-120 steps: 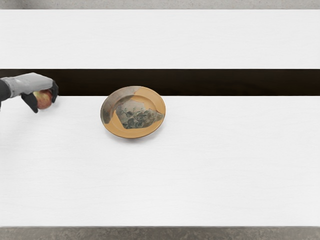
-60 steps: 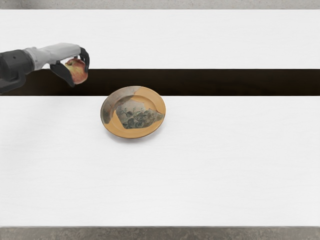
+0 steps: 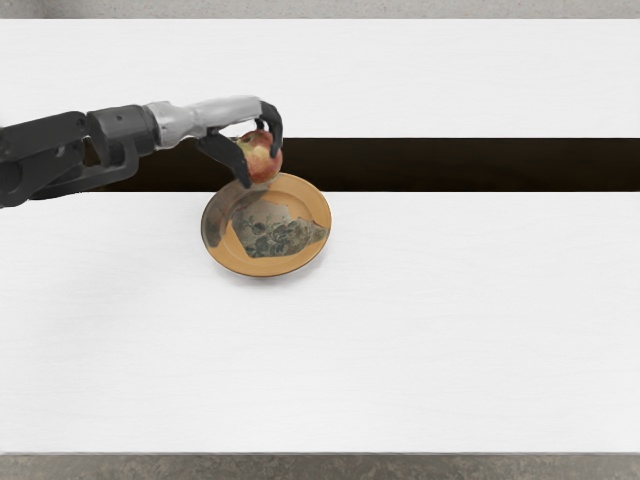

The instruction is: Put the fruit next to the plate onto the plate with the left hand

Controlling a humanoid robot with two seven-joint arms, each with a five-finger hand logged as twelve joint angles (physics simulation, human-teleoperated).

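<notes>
Left hand [image 3: 248,135], grasping round red-yellow apple [image 3: 261,157], above far rim of orange glazed ceramic plate [image 3: 318,215] beneath it: early release risks fruit rolling onto white surface [image 3: 450,320].

Nothing in the head view can be read: no text, label, brand, number or sign. The only marking is a dark, blotchy painted pattern on the orange plate [image 3: 312,212], and it forms no letters or figures.
</notes>
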